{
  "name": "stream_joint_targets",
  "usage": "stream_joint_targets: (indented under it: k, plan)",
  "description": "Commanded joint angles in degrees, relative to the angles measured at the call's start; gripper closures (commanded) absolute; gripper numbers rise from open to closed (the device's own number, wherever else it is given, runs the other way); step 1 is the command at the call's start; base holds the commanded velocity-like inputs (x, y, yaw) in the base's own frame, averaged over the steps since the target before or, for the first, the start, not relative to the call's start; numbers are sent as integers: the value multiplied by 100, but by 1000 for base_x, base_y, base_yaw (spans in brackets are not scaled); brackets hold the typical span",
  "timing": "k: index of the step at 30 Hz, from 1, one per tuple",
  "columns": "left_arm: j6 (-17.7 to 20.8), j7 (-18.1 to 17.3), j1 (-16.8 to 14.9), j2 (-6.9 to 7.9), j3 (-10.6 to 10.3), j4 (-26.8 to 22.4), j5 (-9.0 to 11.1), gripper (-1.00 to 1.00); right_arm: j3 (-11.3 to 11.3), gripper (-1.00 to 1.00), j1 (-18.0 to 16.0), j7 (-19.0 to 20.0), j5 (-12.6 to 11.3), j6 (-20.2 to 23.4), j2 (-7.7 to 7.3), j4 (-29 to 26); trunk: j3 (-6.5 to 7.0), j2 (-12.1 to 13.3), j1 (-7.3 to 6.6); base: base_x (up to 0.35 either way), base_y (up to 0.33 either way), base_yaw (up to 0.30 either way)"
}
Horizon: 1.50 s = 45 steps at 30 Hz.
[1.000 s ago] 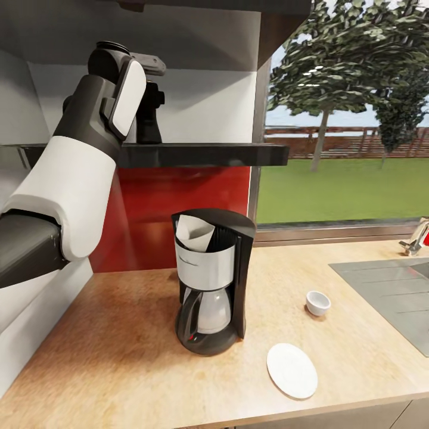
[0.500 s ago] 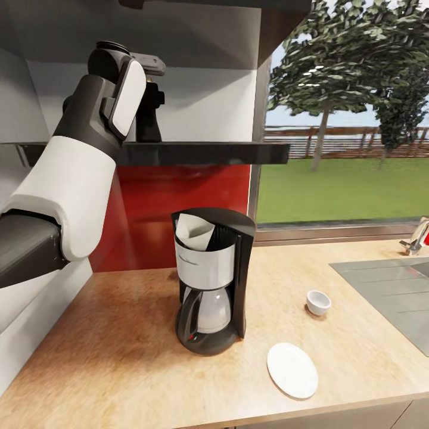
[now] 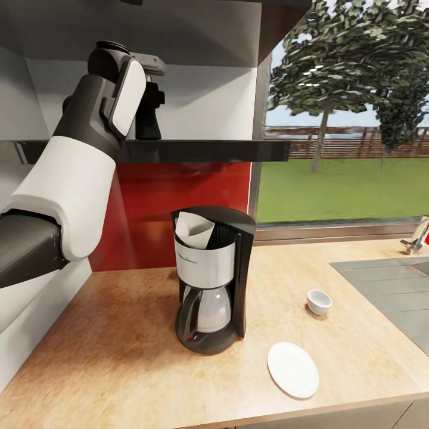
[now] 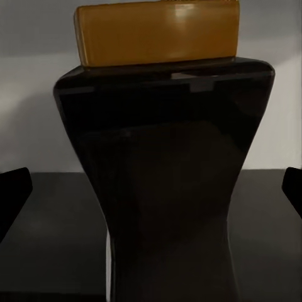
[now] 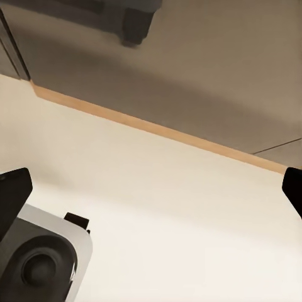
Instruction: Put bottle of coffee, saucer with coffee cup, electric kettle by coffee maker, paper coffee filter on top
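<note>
Left pincer (image 4: 151, 189): my fingers spread wide either side of the bottle of coffee (image 4: 167, 170) on the kitchen shelf (image 3: 196, 152), grasping nothing, lined up to grip.
Right pincer (image 5: 151, 189): open, empty, idle.

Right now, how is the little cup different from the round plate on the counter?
The coffee cup is small and deep with raised sides; the saucer is wider and flat. The coffee cup sits farther back, nearer the sink; the saucer lies near the counter's front edge. They are apart. Both are plain white and round.
</note>
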Motion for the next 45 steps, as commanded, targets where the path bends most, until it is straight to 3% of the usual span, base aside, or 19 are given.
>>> stream_joint_targets:
  k: [1,9,13,45]
  plan:
    - [13,53,-6,3,-16,-2,60,-100,2,-100,-1,-53,61,-1,-1,-4,-9,-7,1,0,0,0]
    - [13,51,-6,3,-16,5,61,-100,2,-100,-4,-53,61,-1,-2,-4,-9,-7,1,0,0,0]
    - [13,51,-6,3,-16,6,62,-100,2,-100,-3,-51,59,-1,0,-4,-80,-167,89,0,0,0]
    - [18,48,-6,3,-21,18,47,-100,2,-100,-4,-52,60,-1,-1,-4,-80,-167,89,56,0,0]
